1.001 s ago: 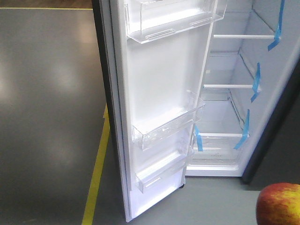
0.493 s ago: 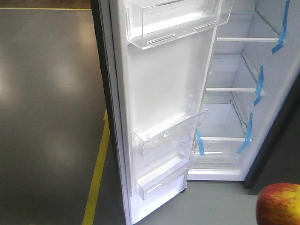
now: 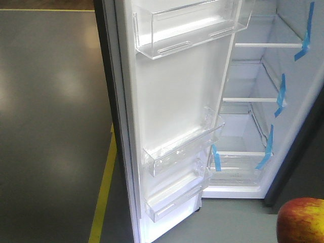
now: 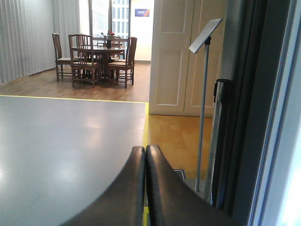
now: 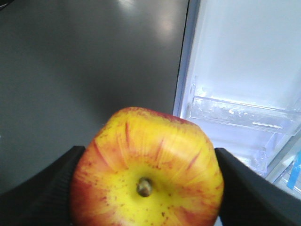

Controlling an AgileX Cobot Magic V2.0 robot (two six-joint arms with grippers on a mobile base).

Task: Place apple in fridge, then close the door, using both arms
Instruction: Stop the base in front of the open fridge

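Door (image 3: 172, 101) and shelves (image 3: 250, 99) have slid slightly down in the front view since a second ago, while the apple (image 3: 301, 221) sits in the same lower right corner. I read that as the whole robot shifting rather than the arm.

The apple is not in the fridge (image 3: 296, 131) yet. It is out in front of the open cabinet, clamped between the right gripper (image 5: 148, 151) and its two black fingers (image 5: 244, 188), which press on opposite flanks. Its stem dimple faces the wrist camera. Held sideways like that, it should slip level onto a shelf without rolling.

The left gripper (image 4: 145, 150) carries nothing and its fingers are pressed together. It sits just beside the door's dark outer edge (image 4: 244, 117), probably waiting to push the panel shut afterwards.

White shelves inside are bare and marked with blue tape (image 3: 280, 96), and the door's clear bins (image 3: 182, 147) look empty too.

Underfoot is smooth dark grey floor (image 3: 50, 126) with soft reflections and a yellow line (image 3: 104, 187). Beyond it the room turns to wood flooring, with a dining table and chairs (image 4: 96, 59), cream panelled doors (image 4: 178, 56) and a slim sign stand (image 4: 205, 35).
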